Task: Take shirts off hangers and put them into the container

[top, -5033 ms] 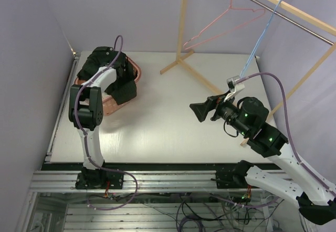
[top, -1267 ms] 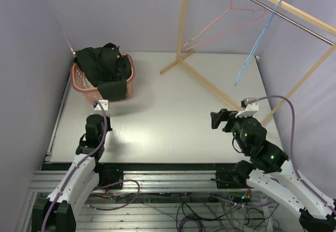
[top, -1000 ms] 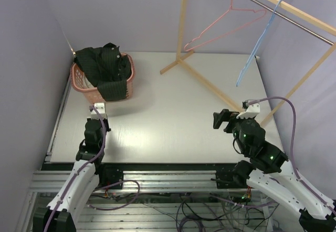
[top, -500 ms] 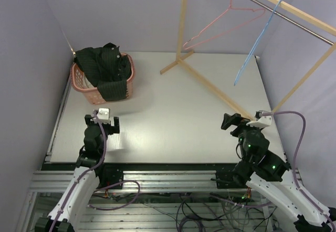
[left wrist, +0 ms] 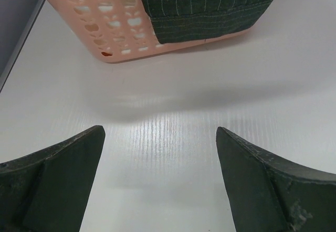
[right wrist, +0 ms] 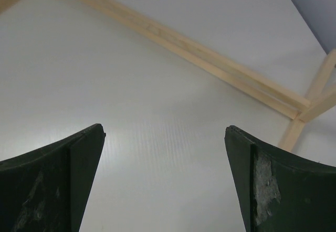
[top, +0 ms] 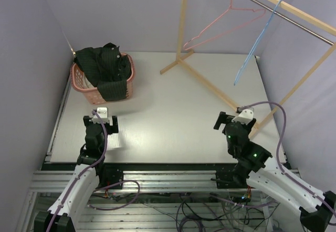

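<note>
The dark pinstriped shirt [top: 105,66] lies heaped in the salmon container [top: 79,81] at the back left, one tail hanging over its front wall. The left wrist view shows that tail [left wrist: 210,6] over the latticed container [left wrist: 100,27]. The pink hanger [top: 226,24] and the blue hanger [top: 257,45] hang bare on the rack rail. My left gripper [top: 101,123] [left wrist: 160,130] is open over the bare table, a short way in front of the container. My right gripper [top: 227,123] [right wrist: 165,128] is open and empty near the rack's foot.
The wooden rack [top: 182,17] stands at the back right. Its floor beam [top: 210,85] [right wrist: 184,45] runs diagonally across the table just beyond my right gripper. Walls close in the table on the left, at the back and on the right.
My left gripper has opened from shut, drawing back from the container to in front of it. My right arm has drawn back toward the near edge and come down, still open.
</note>
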{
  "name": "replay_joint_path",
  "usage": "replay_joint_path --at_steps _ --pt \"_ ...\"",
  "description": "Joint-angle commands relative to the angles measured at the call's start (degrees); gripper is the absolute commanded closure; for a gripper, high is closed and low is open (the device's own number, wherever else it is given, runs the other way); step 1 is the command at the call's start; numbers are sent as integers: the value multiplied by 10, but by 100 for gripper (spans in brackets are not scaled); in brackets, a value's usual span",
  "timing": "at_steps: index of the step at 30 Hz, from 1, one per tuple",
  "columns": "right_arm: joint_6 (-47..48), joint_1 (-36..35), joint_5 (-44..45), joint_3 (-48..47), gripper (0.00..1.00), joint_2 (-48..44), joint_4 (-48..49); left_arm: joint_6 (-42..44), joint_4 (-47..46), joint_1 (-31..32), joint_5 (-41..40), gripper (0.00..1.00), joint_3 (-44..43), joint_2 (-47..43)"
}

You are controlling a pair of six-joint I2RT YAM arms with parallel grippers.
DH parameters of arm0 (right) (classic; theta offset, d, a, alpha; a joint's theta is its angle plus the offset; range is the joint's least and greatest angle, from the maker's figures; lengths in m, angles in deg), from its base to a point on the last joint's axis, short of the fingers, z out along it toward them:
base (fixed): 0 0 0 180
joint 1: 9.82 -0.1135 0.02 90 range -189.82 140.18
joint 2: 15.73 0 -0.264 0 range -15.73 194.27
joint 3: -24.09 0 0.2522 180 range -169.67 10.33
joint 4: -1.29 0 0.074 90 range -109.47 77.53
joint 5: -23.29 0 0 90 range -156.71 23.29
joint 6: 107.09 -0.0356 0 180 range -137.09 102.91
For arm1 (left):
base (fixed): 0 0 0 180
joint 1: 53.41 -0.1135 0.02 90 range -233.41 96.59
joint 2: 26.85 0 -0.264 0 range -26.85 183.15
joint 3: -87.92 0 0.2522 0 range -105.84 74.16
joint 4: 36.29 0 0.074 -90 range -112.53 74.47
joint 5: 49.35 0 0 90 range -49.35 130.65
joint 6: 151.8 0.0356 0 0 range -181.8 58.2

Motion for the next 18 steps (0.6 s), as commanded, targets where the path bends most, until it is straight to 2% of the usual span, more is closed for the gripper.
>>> replay_joint_path --at_steps 1,7,11,14,16,18 --pt "-59 0 50 -29 0 60 8 -7 -23 3 -8 1 -8 -5" --pt "-74 0 38 -75 0 115 -35 -8 -23 3 -8 1 -9 -4" --pt "-260 -1 76 -138 0 159 -122 -7 -23 3 -7 1 -8 -3" --pt "-334 0 65 -195 0 210 -192 -7 -23 3 -7 1 -9 -3" --pt "-332 -2 84 -207 0 226 -200 -7 -23 3 -7 1 -9 -3" --pt "-282 -8 94 -193 0 210 -161 -7 -23 3 -7 1 -9 -3"
